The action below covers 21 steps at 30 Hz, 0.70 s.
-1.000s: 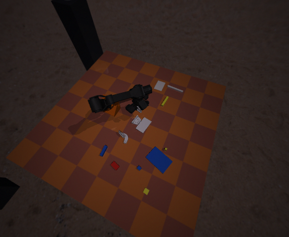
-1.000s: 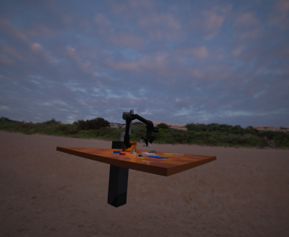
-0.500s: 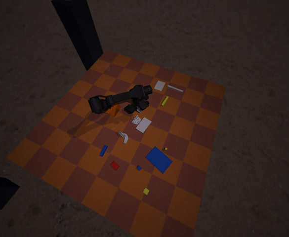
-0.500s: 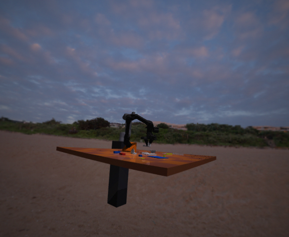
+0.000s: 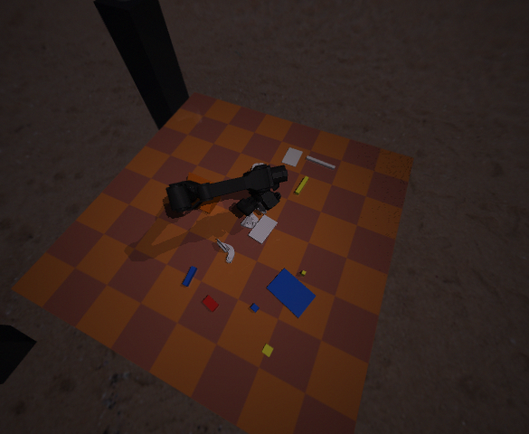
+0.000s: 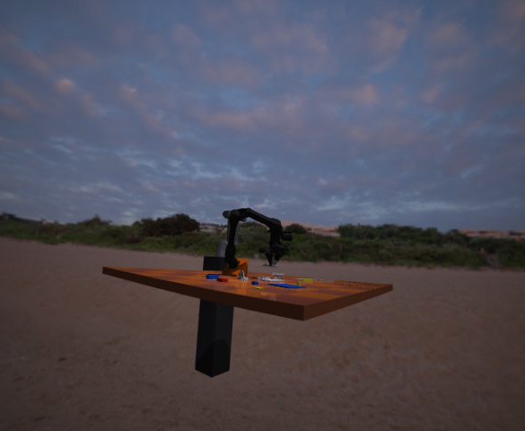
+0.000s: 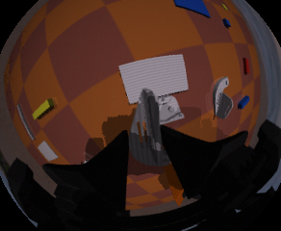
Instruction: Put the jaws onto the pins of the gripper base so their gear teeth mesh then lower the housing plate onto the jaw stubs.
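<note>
My gripper (image 5: pixel 258 208) (image 6: pixel 272 263) (image 7: pixel 142 131) is shut on a pale grey jaw, which points forward from between the black fingers in the wrist view. It hangs above the table, close to the gripper base. The base (image 5: pixel 249 221) (image 7: pixel 170 111) is a small white plate with pins, beside a ribbed white block (image 5: pixel 262 229) (image 7: pixel 154 77); the held jaw partly covers it in the wrist view. The other jaw (image 5: pixel 230 252) (image 6: pixel 242 277) (image 7: pixel 219 91), white and curved, lies apart. A white part (image 5: pixel 257 165), perhaps the housing plate, is mostly hidden behind the arm.
A blue plate (image 5: pixel 290 292), a red block (image 5: pixel 210 303), a blue bar (image 5: pixel 189 276) and small yellow and blue blocks lie on the checkered table. A yellow bar (image 5: pixel 301 185) (image 7: pixel 43 109), a white square (image 5: pixel 292 156) and a white bar (image 5: pixel 320 162) lie on the far side.
</note>
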Available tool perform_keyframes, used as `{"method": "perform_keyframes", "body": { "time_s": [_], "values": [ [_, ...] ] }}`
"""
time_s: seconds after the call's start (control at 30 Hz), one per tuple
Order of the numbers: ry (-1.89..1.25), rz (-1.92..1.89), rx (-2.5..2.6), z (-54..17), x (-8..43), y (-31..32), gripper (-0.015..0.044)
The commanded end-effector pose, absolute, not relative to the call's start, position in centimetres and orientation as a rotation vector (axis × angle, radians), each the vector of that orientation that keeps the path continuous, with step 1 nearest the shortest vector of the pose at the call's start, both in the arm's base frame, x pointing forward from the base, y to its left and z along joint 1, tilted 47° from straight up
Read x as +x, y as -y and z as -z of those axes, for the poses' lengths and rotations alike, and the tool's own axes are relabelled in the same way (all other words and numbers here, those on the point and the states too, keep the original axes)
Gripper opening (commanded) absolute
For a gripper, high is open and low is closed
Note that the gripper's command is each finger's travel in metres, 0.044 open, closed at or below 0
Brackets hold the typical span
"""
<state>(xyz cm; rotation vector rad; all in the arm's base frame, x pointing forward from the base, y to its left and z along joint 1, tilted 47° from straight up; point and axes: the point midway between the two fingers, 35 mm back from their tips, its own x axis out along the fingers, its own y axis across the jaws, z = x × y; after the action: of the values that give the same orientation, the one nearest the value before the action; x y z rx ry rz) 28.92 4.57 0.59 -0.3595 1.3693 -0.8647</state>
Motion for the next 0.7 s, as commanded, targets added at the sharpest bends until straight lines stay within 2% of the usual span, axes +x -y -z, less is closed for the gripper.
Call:
{"method": "perform_keyframes", "body": {
  "time_s": [0.0, 0.27, 0.67],
  "values": [
    [-1.364, 0.864, -0.36, -1.2, 30.3, -4.0, 0.0134],
    [-1.362, 0.869, -0.362, -2.2, 32.2, -2.8, 0.0134],
    [-1.361, 0.869, -0.362, -2.2, 32.3, -2.7, 0.0134]
  ]
}}
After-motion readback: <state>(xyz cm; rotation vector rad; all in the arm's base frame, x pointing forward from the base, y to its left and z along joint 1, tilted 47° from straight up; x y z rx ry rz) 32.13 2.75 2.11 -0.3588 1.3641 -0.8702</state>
